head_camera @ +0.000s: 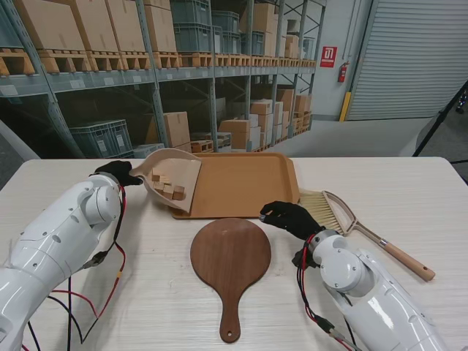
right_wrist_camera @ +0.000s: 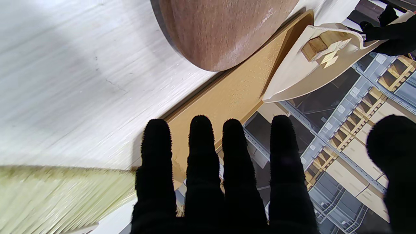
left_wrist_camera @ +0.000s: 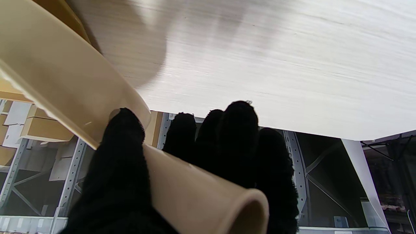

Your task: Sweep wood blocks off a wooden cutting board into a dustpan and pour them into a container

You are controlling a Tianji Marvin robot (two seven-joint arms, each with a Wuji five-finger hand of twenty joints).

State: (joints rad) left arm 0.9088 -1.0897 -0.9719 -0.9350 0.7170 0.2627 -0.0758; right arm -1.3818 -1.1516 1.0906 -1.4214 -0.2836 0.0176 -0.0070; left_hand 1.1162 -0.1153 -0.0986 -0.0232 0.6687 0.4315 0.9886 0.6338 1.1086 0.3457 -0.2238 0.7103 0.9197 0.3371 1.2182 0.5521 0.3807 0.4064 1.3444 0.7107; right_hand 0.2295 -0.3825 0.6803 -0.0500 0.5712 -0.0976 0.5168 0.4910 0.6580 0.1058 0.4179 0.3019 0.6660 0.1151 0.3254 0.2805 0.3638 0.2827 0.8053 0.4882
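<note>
From the stand: left hand [head_camera: 117, 172] wrapped round the handle of the dustpan [head_camera: 178, 178], held tilted over the left end of the tray [head_camera: 245, 183], wood blocks [head_camera: 168, 189] piled inside. Cutting board [head_camera: 231, 257] bare on the table [head_camera: 409, 197]; brush [head_camera: 344, 216] lying at right, just beside the right hand [head_camera: 291, 217]. Left wrist: fingers [left_wrist_camera: 237, 130] curled round the pan's tubular handle. Right wrist: fingers [right_wrist_camera: 201, 146] straight and spread, gripping nothing, bristles alongside.

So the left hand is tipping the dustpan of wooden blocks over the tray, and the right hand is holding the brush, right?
Not quite. The stand's view shows the right hand open and empty; the brush lies on the table beside it. The left hand does hold the dustpan of blocks over the tray.
</note>
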